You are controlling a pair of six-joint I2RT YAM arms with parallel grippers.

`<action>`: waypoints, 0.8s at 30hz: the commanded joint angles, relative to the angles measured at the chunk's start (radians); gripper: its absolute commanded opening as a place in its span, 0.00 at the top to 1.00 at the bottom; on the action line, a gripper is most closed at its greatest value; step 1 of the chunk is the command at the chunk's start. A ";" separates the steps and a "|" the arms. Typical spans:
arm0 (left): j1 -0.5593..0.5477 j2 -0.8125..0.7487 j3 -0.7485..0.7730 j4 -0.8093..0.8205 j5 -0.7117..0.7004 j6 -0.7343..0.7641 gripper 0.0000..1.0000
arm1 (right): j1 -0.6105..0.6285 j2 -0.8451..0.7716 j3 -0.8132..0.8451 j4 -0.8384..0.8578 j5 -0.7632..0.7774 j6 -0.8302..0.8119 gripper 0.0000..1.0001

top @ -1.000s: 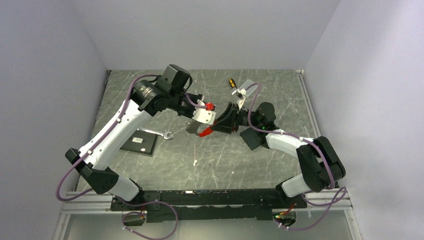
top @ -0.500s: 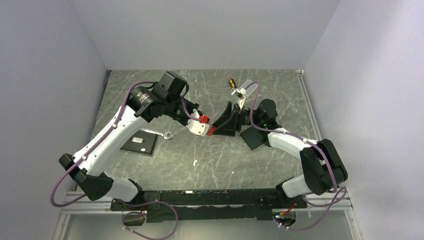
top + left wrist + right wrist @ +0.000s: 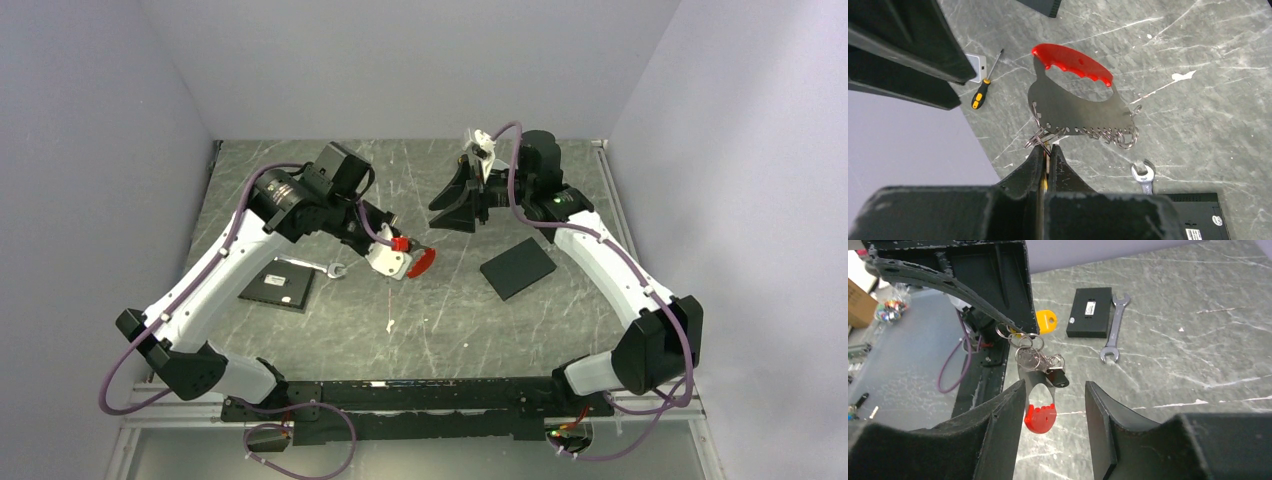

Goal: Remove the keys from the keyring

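My left gripper (image 3: 406,266) is shut on a yellow key (image 3: 1046,184) of the keys and holds the bunch above the table; in the left wrist view its fingertips (image 3: 1047,149) are closed. From the keyring (image 3: 1039,139) hang a flat grey metal plate with a red curved strip (image 3: 1073,62) and a chain-like row of rings (image 3: 1108,135). In the right wrist view the keys (image 3: 1034,358) with a dark tag (image 3: 1059,378) hang from the left fingers, red strip (image 3: 1040,418) lowest. My right gripper (image 3: 447,210) is open and empty, apart from the bunch (image 3: 1054,386).
A silver wrench (image 3: 331,268) and a black box (image 3: 277,286) lie left of the bunch. A black flat pad (image 3: 517,268) lies to the right. A yellow-handled screwdriver (image 3: 981,95) and a small white item (image 3: 976,67) lie at the back of the table.
My right gripper drew away from the red strip, rising toward the back of the table. My left gripper, still holding the bunch, shifted slightly left and nearer.
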 commanded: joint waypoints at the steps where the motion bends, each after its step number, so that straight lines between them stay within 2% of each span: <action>1: -0.005 -0.057 -0.027 0.000 0.051 0.124 1.00 | -0.003 -0.011 0.085 -0.250 0.014 -0.234 0.51; 7: -0.009 -0.086 -0.051 0.011 0.079 0.214 1.00 | 0.012 0.022 0.058 -0.051 0.022 -0.046 0.57; 12: -0.026 -0.109 -0.094 0.012 0.082 0.286 1.00 | 0.060 0.061 0.081 -0.002 0.059 0.008 0.60; 18: -0.037 -0.105 -0.096 0.021 0.079 0.289 1.00 | 0.111 0.102 0.091 0.041 0.081 0.030 0.63; 24: -0.037 -0.097 -0.091 0.029 0.074 0.280 1.00 | 0.186 0.130 0.110 -0.032 0.072 -0.038 0.64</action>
